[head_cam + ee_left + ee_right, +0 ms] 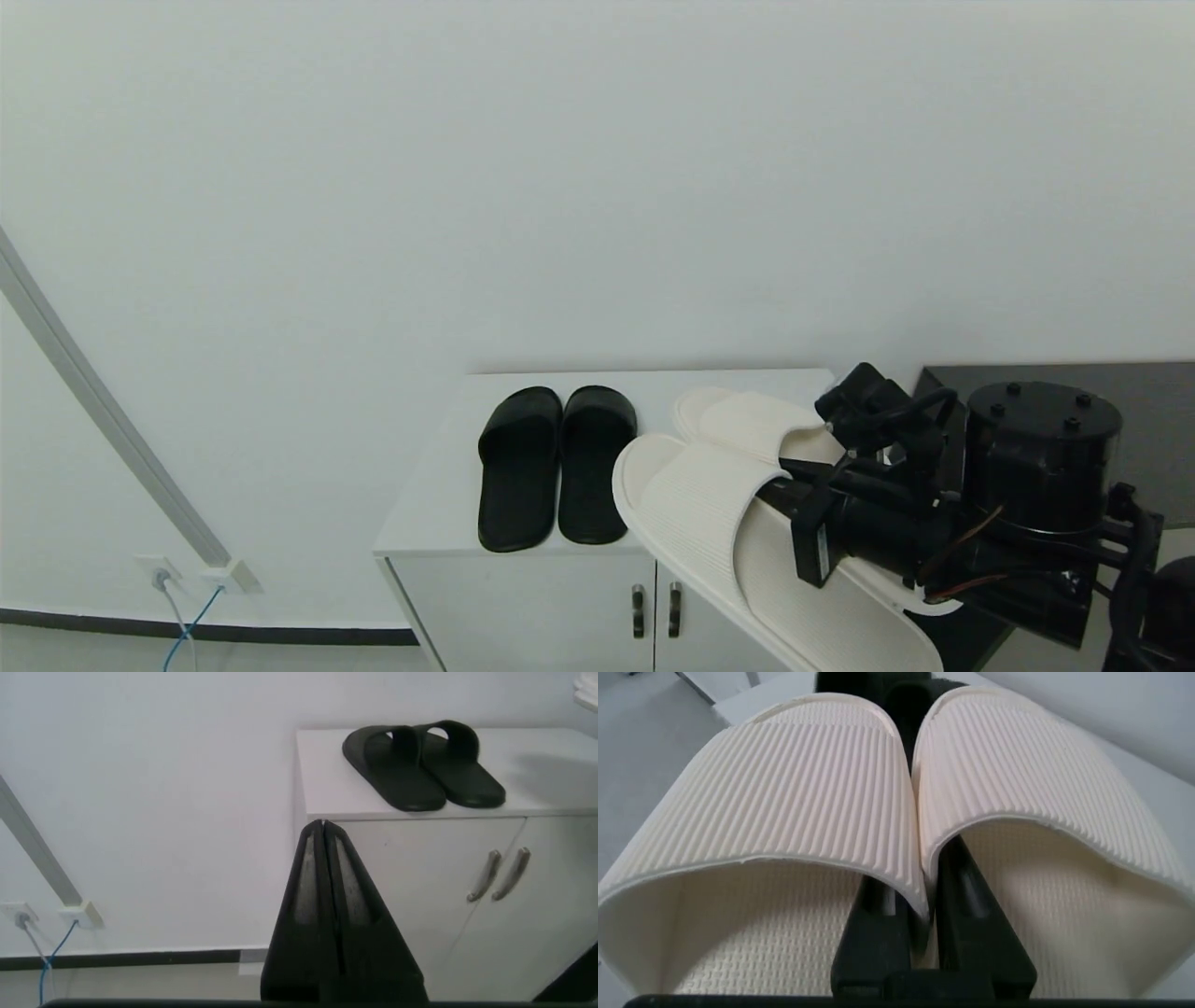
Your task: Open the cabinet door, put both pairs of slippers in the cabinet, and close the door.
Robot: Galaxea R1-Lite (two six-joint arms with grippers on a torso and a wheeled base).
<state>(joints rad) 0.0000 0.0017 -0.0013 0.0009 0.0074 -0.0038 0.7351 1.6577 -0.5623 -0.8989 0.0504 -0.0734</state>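
A white cabinet [439, 485] stands against the wall with both doors closed and two dark handles [655, 609] side by side. A pair of black slippers [555, 465] lies on its top, left of centre. My right gripper [794, 490] is shut on a pair of white ribbed slippers [709, 495] and holds them tilted in the air over the cabinet's right front corner. In the right wrist view the fingers [878, 924] pinch the inner edges of both white slippers [785, 784]. My left gripper [323, 831] is shut on nothing, left of the cabinet [411, 859] and below the black slippers [422, 758].
A dark table [1148, 420] stands right of the cabinet, behind my right arm. Wall sockets with a blue cable [187, 583] and a slanted grey trunking [103, 411] sit at the lower left. Bare wall rises above the cabinet.
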